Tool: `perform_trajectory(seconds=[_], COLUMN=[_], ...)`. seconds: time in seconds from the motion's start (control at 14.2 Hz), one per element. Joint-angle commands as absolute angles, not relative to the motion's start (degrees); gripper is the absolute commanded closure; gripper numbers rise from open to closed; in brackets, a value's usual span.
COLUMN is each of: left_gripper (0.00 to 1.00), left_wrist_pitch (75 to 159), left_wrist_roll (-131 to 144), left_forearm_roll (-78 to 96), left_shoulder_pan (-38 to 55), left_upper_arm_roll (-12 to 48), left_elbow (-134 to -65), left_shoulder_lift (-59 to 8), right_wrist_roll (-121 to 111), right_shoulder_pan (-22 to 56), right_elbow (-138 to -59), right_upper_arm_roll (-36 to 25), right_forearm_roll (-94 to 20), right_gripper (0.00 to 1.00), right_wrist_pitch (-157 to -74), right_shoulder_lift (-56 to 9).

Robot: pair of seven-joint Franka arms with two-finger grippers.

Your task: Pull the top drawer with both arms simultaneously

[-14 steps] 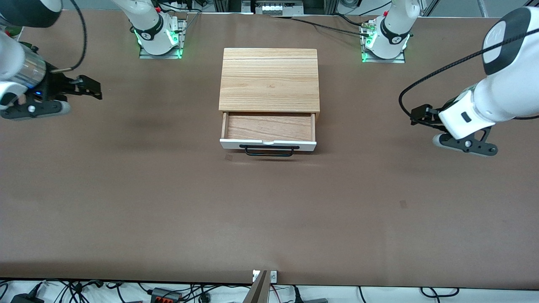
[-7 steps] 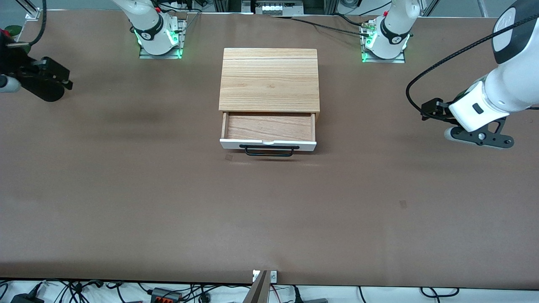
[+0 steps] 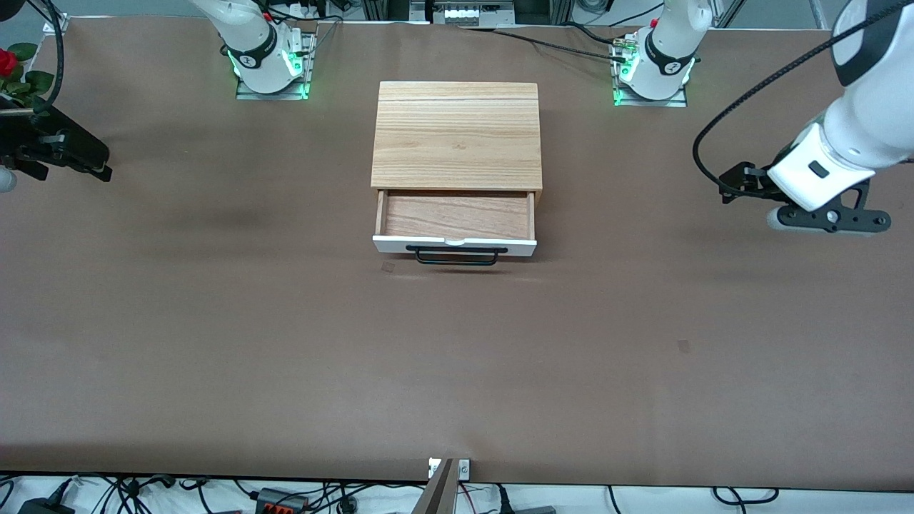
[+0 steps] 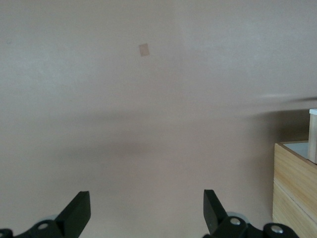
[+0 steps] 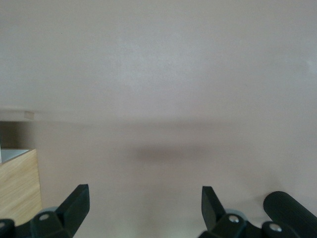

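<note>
The top drawer (image 3: 457,218) of the light-wood cabinet (image 3: 457,135) stands pulled out, its wooden inside bare and its white front panel with the black bar handle (image 3: 457,255) facing the front camera. My left gripper (image 3: 828,220) is open and empty over bare table at the left arm's end, well away from the drawer. Its fingers (image 4: 79,210) stand wide apart. My right gripper (image 5: 143,201) is open and empty over bare table at the right arm's end. It shows at the front view's edge.
A corner of the cabinet shows at the edge of the left wrist view (image 4: 294,193) and of the right wrist view (image 5: 17,183). A red flower with leaves (image 3: 8,64) lies at the right arm's end. The arm bases (image 3: 268,64) (image 3: 653,68) stand by the cabinet's back.
Both arms have drawn farther away from the cabinet toward their own ends of the table. The right gripper has slid almost out of the front view. The drawer has not moved.
</note>
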State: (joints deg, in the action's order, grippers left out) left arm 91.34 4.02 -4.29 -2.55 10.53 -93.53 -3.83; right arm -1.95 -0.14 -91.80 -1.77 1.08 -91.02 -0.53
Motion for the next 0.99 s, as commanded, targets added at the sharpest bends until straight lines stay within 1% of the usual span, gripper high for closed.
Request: perform_trajectory(seconds=[0.0,0.21,0.42,0.63,0.92], left_gripper=[0.0,0.0,0.0,0.0,0.0], left_wrist_pitch=[94.0,93.7,94.0,94.0,93.6], left_wrist_roll=[5.8,13.9,12.8,7.1,6.7], left_forearm_roll=[-5.4,-5.4,-2.0,-1.7,-1.7], left_shoulder_pan=[-2.7,-2.7,-2.8,-2.8,-2.8], left_upper_arm_roll=[10.5,10.9,10.5,10.5,10.5], left_elbow=[-98.4,-98.0,-97.9,-97.8,-97.5], left_shoulder_lift=[0.2,0.1,0.1,0.0,-0.4], right_wrist_roll=[-1.1,-1.0,-0.7,0.5,0.5], right_shoulder_pan=[0.7,0.7,0.8,1.0,1.1], right_elbow=[-90.6,-90.6,-90.6,-90.7,-90.6], right_upper_arm_roll=[-2.3,-2.3,-2.3,-2.1,-1.8], right_forearm_roll=[0.9,0.8,0.6,0.5,0.6], right_gripper=[0.0,0.0,0.0,0.0,0.0], right_wrist_pitch=[-89.6,-89.2,-89.2,-89.0,-89.1], right_shoulder_lift=[-0.6,-0.6,-0.6,-0.5,-0.5])
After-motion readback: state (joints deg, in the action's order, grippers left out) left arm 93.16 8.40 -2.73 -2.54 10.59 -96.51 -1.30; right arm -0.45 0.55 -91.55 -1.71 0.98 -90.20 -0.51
